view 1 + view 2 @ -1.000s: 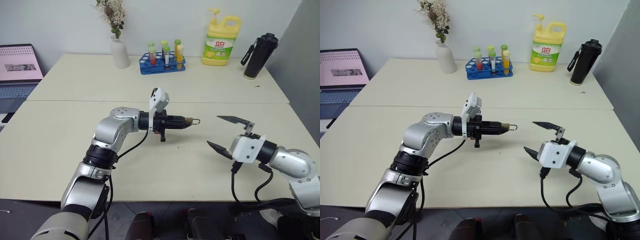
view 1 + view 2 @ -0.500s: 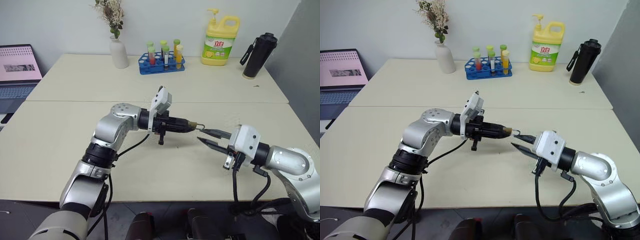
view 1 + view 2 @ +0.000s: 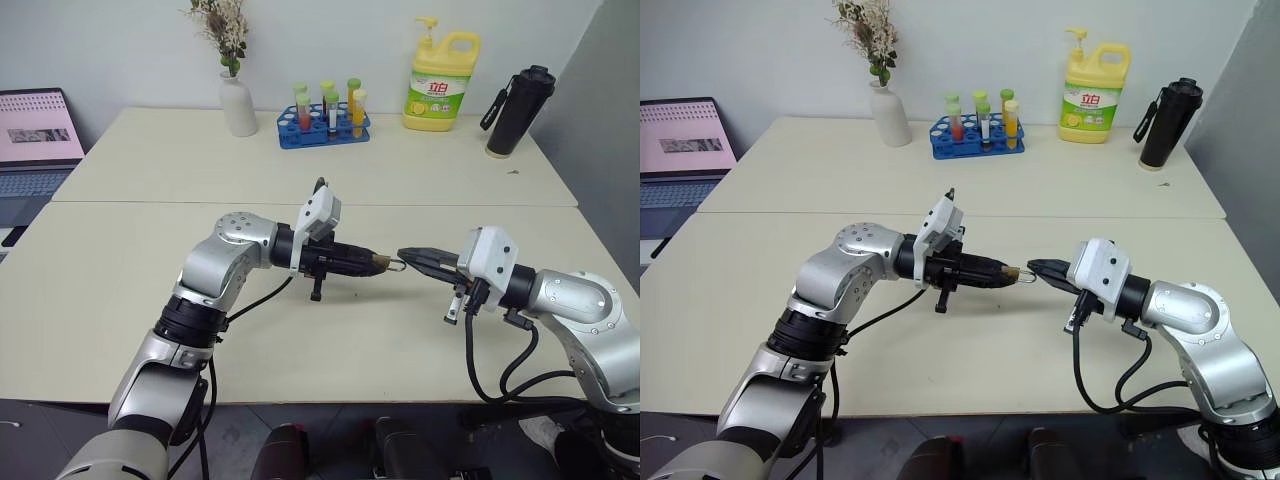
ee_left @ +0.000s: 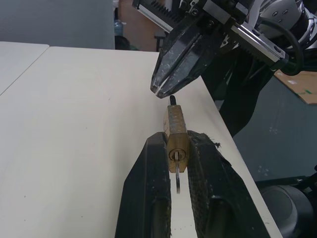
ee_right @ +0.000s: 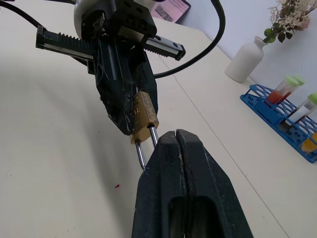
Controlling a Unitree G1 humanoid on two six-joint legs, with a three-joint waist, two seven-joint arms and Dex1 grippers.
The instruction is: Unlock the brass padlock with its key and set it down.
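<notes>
Two end effectors meet: left point(image 4: 177, 163) clamps brass padlock point(image 4: 176, 133); right point(image 5: 174, 141) closed on shackle.

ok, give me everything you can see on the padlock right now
The padlock is a small brass block with a thin silver shackle, held level in the air above the table. The left gripper clamps the body between its black fingers, shackle end pointing toward the right gripper. A key sits in the keyhole on the near end face. The right gripper's fingers are pressed shut at the shackle's loop; whether they pinch the wire or only touch it isn't clear.
</notes>
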